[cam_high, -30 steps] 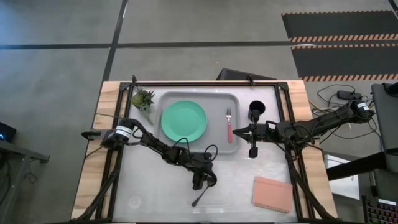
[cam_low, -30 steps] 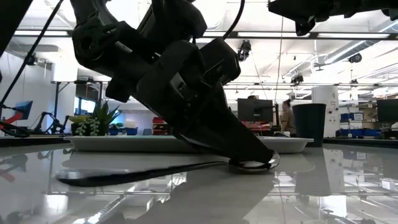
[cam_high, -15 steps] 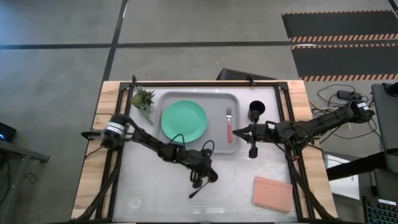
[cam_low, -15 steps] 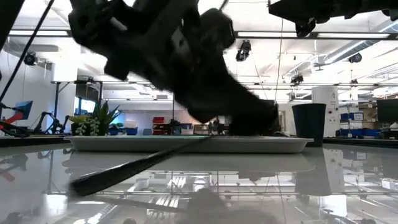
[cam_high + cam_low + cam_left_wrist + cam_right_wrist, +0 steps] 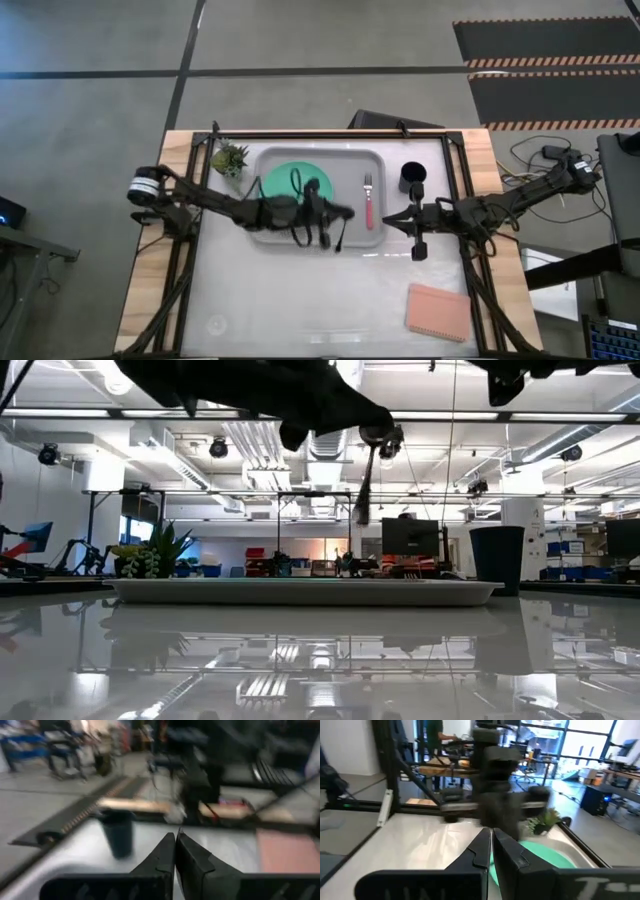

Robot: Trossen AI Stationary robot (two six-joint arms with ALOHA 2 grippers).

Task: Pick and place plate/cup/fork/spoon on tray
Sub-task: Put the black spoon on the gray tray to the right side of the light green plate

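Note:
My left gripper (image 5: 345, 214) hangs over the light-grey tray (image 5: 320, 236), between the plate and the fork, shut on the black spoon (image 5: 363, 490). It is well above the tray in the low view (image 5: 375, 428). The mint-green plate (image 5: 283, 177) lies in the tray's left half, mostly under my left arm. The pink-handled fork (image 5: 368, 203) lies flat in the tray's right part. The dark cup (image 5: 412, 177) stands on the table just right of the tray. My right gripper (image 5: 395, 218) is shut and empty, above the table right of the tray. My left gripper holds the spoon by its upper end (image 5: 374, 438); the fingers hide which part that is. The thin shaft hangs below the fingers, slightly tilted, its lower end (image 5: 358, 518) clear of the tray. The wrist view does not show the spoon.
A small potted plant (image 5: 230, 158) stands at the tray's far left corner. A pink rectangular pad (image 5: 438, 312) lies at the near right of the table. The table's near half (image 5: 300, 300) is bare glossy surface. A black frame runs along the table's sides.
My left gripper has risen from the table's near middle and gone toward the far edge, to above the tray. The spoon, which lay with its handle on the table, is lifted clear and now hangs down from the fingers.

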